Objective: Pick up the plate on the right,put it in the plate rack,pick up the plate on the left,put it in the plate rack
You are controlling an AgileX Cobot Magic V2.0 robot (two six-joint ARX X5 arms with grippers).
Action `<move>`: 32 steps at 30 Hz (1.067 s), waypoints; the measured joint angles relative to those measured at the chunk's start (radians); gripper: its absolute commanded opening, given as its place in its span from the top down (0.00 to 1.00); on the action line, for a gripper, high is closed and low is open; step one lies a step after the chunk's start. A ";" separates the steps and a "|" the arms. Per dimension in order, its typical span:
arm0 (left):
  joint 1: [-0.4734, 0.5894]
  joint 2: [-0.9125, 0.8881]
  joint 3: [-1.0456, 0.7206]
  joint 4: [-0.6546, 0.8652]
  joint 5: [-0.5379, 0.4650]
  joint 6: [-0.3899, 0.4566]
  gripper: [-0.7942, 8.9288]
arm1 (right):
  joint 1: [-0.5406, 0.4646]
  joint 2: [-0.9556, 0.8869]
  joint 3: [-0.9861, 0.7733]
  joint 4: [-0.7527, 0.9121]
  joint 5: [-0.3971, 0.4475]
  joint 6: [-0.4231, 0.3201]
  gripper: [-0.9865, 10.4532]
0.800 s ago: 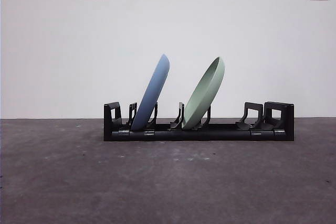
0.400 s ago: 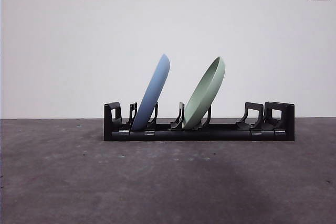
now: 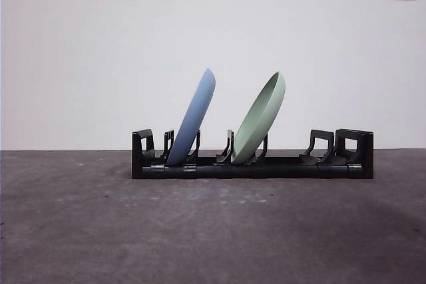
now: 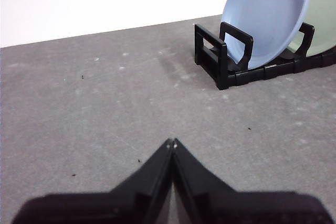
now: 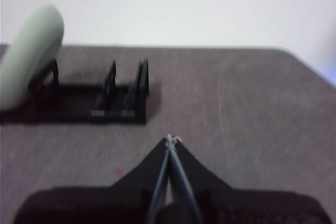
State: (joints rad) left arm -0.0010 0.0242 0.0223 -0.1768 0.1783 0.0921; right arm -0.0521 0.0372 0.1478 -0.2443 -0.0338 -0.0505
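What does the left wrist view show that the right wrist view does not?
Only the left wrist view shows the blue plate standing in the plate rack, at the rack's blocky end, plus the left gripper, shut and empty over bare table. Only the right wrist view shows the rack's other end with its empty prongs, and the right gripper, also shut and empty. That picture is blurred. Both views show the green plate in the rack, and the grey table.
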 measured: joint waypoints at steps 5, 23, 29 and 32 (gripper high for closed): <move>0.000 0.000 0.000 0.000 0.000 0.000 0.92 | 0.000 -0.026 -0.087 0.002 0.000 0.040 0.91; 0.000 0.008 0.000 0.003 0.000 0.000 0.92 | 0.000 -0.027 -0.106 0.006 0.000 0.073 0.91; 0.000 0.008 0.000 0.003 0.000 0.000 0.92 | 0.000 -0.027 -0.106 0.005 0.000 0.073 0.91; 0.000 0.008 0.000 0.003 0.000 0.000 0.92 | 0.000 -0.027 -0.106 0.005 0.000 0.073 0.91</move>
State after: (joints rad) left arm -0.0010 0.0326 0.0223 -0.1738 0.1783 0.0921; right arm -0.0521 0.0101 0.0418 -0.2390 -0.0338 0.0227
